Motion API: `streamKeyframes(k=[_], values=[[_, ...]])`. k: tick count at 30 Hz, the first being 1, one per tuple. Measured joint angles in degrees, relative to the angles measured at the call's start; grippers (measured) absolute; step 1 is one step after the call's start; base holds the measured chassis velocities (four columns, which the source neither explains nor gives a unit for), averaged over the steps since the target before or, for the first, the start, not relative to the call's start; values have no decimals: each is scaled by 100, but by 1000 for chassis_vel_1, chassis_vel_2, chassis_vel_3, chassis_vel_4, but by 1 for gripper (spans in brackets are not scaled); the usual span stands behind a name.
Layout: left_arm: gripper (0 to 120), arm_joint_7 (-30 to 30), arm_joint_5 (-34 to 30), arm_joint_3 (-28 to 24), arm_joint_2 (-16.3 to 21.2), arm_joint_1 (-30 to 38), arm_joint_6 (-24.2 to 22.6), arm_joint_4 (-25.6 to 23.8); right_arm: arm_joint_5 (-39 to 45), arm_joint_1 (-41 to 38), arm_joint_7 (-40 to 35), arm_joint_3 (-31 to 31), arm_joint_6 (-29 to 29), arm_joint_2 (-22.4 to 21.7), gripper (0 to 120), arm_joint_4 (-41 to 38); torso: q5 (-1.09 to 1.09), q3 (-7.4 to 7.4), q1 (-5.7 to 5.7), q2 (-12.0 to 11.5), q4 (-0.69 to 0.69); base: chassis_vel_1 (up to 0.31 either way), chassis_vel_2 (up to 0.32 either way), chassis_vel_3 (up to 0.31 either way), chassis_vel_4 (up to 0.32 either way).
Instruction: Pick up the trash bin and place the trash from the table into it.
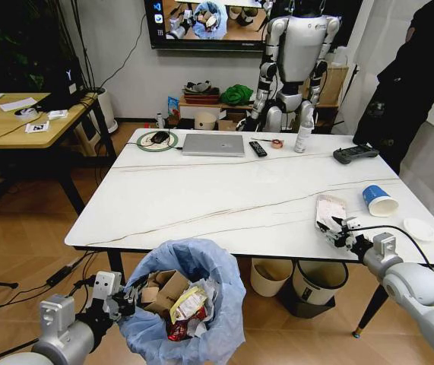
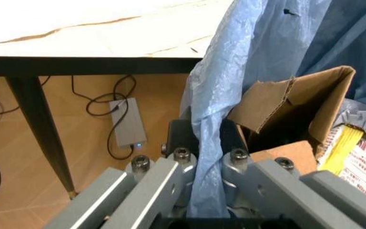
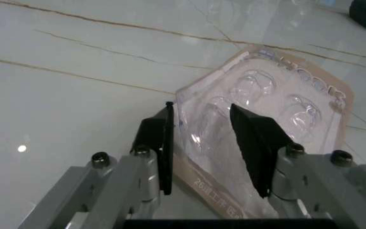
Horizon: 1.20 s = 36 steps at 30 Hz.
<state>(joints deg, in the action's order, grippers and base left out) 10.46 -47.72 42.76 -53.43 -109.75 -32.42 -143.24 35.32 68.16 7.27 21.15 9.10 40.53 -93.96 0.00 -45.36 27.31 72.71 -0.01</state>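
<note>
Trash bin (image 1: 190,304) in left gripper (image 1: 129,295); right gripper (image 1: 332,228) astride clear packet (image 1: 329,208)

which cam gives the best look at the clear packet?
Right wrist view: the clear packet sits close up, blister pockets visible, the right gripper open around its edge. Head view shows it small on the table. Left wrist view faces the trash bin.

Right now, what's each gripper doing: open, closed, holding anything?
Left gripper: shut on the trash bin's blue bag rim, holding the bin below the table edge.
Right gripper: open, fingers straddling the clear packet on the table.
</note>
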Motion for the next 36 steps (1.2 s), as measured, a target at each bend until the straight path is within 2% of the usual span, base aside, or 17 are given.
streamKeyframes(k=[1,4,6,8,10,25,36], values=[[0,0,0,0,0,0,0,0,0,0,0,0,0,0,30,0,0,0,0,0,0,0,0,0,0],[0,0,0,3,-2,-1,1,0,50,-30,6,-31,24,-35,17,-2,-1,0,0,0,0,0,0,0,0],[0,0,0,3,-2,-1,2,0,66,-34,6,-39,33,-43,15,-4,-1,0,0,0,0,0,0,0,0],[0,0,-1,2,-3,1,3,0,87,-42,7,-79,49,-87,5,-13,-1,0,0,0,0,0,0,0,0],[0,0,-3,2,-3,4,3,0,93,-41,7,-105,56,-114,0,-23,-1,0,0,0,0,0,0,0,0],[0,-1,-12,3,-9,12,10,0,230,-190,11,-282,112,-214,0,5,0,0,0,0,1,0,0,0,0],[0,-1,-26,-4,1,20,10,0,241,-94,54,19,48,-179,0,-212,0,0,0,0,0,0,0,0,0]])
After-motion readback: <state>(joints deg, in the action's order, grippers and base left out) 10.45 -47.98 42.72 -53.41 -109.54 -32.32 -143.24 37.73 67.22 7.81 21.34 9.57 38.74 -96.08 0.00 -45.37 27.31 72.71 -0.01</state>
